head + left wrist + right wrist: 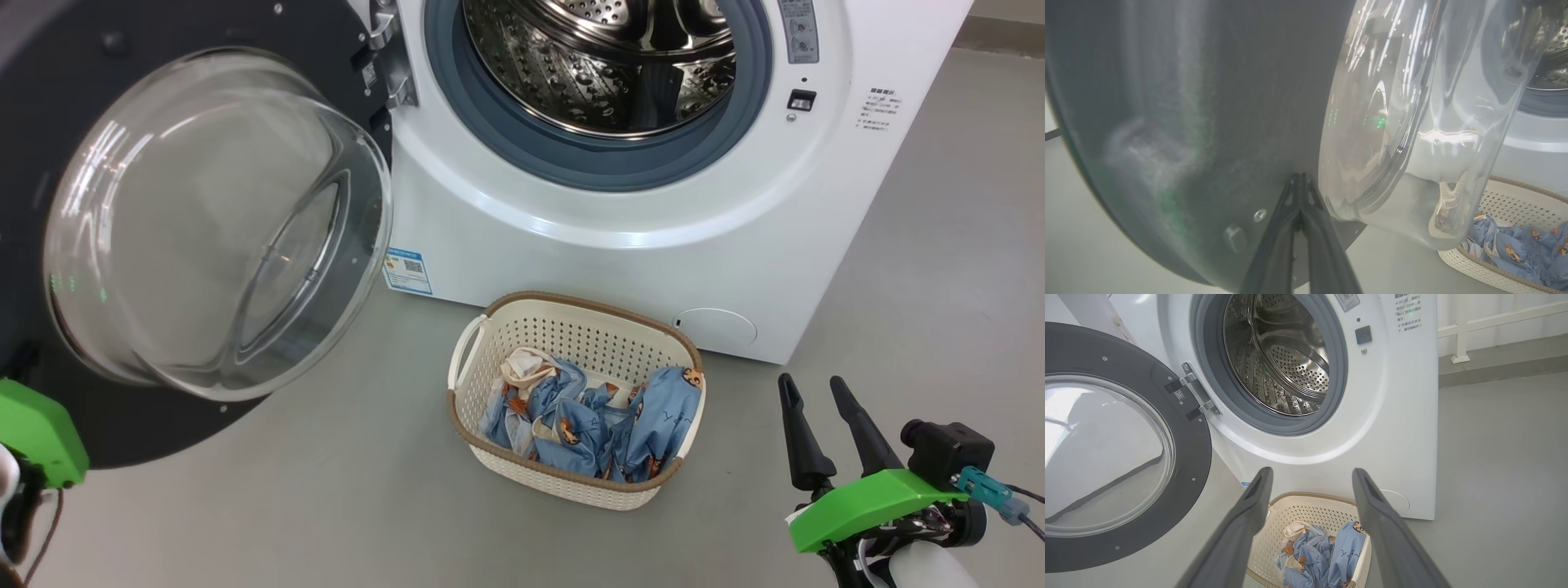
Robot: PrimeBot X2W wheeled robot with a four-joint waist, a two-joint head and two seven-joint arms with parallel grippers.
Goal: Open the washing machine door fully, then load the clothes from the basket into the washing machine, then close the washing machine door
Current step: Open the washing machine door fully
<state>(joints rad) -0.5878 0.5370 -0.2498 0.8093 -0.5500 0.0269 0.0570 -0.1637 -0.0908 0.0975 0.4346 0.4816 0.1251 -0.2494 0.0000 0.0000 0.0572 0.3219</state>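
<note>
The washing machine (620,245) stands with its steel drum (604,65) exposed. Its door (212,220) hangs swung out to the left, black rim and glass bowl facing me. In the left wrist view my left gripper (1299,179) is shut, its tips together against the door's black rim (1188,102) just beside the glass bowl. The basket (571,304) sits on the floor before the machine and holds the blue bear-print clothes (588,416). My right gripper (814,388) hovers open to the right of the basket, holding nothing. In its wrist view, the right gripper (1312,473) frames the basket (1306,510) and clothes (1323,555).
Grey floor (326,506) surrounds the basket. My left arm's green wrist mount (37,433) shows in front of the door's lower left edge. A white rail and wall base (1494,318) run behind the machine on the right. A blue label sticker (406,271) marks the machine's lower front.
</note>
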